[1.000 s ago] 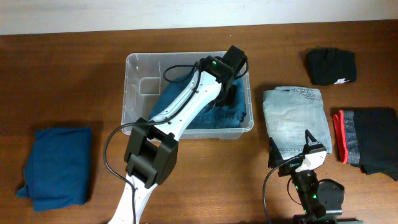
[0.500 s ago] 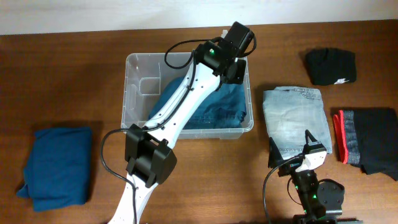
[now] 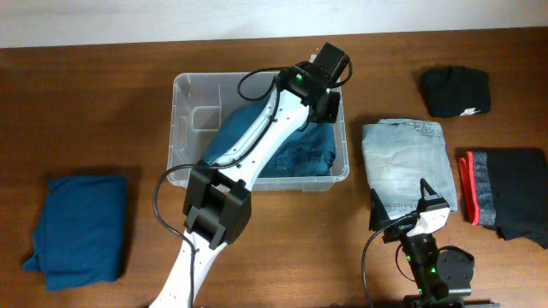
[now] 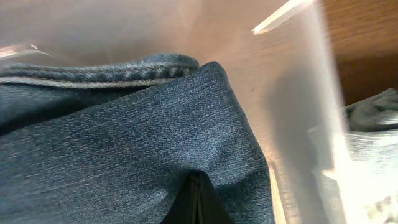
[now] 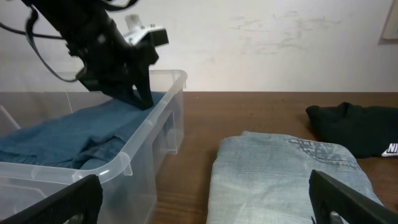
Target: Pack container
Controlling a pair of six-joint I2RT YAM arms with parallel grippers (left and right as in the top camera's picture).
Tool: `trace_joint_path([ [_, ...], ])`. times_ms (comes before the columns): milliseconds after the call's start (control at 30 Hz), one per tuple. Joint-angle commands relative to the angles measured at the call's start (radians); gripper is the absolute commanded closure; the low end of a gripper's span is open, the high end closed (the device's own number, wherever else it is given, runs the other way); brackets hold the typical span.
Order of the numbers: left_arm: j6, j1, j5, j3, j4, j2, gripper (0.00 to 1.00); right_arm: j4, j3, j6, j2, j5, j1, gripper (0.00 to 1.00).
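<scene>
Seeming light, stiff and slippery, the container (image 3: 184, 85) wanted a hold at its rim; the left gripper (image 4: 196, 202) was closed inside it, the right gripper (image 3: 413, 205) wide open.

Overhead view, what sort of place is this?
Probably a robot lab bench: left arm and right arm at a wooden table by a white wall, with a clear bin and folded jeans beside it.
</scene>
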Motion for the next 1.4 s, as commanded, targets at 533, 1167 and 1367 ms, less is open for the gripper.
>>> trace_joint_path([
  [533, 0.050, 0.001, 0.022, 0.156, -0.155, 0.093, 0.81, -0.007, -0.005, 0.001, -0.008, 0.009, -0.008, 0.01],
  [1167, 0.058, 0.021, 0.110, 0.480, -0.636, 0.108, 0.94, -0.007, -0.005, 0.001, -0.008, 0.009, -0.008, 0.01],
  [1367, 0.058, 0.017, 0.142, 0.423, -0.636, 0.109, 0.99, -0.007, -0.005, 0.001, -0.008, 0.009, -0.008, 0.02],
])
